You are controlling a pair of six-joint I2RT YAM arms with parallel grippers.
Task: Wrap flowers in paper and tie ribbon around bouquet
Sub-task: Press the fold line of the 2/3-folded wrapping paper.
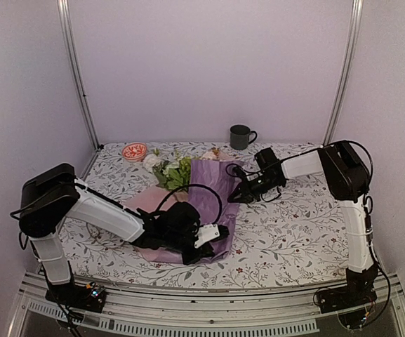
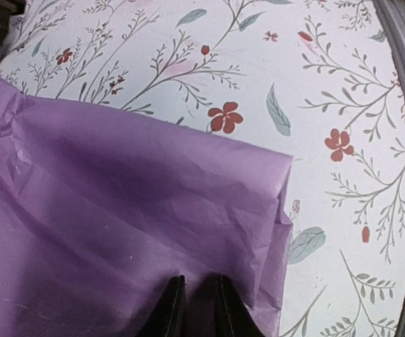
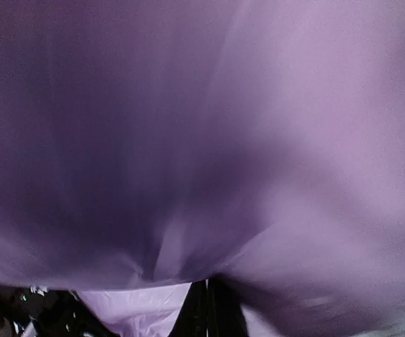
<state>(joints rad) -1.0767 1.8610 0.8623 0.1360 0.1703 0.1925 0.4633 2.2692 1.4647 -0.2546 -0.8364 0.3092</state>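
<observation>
Left arm: reaches from the near left corner across to the near part of the paper.
Left fingers: close together with a narrow slit between them, low over the paper's near right corner; whether any sheet is nipped in the slit cannot be told.
Paper: one crinkled lilac-purple sheet in the middle of the tabletop, slightly left of centre. Its near right corner is creased and folded up. Its right side stands raised in a dark fold, and its left part looks paler pink.
Right fingers: pressed together on the paper's right edge. The sheet puckers just beside the tips and hangs across nearly the whole right wrist view, blurred.
Right arm: comes in from the right side, wrist pointing left at the raised fold.
Tabletop: covered by a white cloth printed with red flowers and grey-green sprigs.
Flowers: white blooms and green leaves showing past the paper's far left edge; the stalks are hidden.
Bowl: small, red-and-white patterned, far left, near the flower heads.
Mug: dark, upright, handle to the right, at the far edge, just beyond the paper's far right corner.
</observation>
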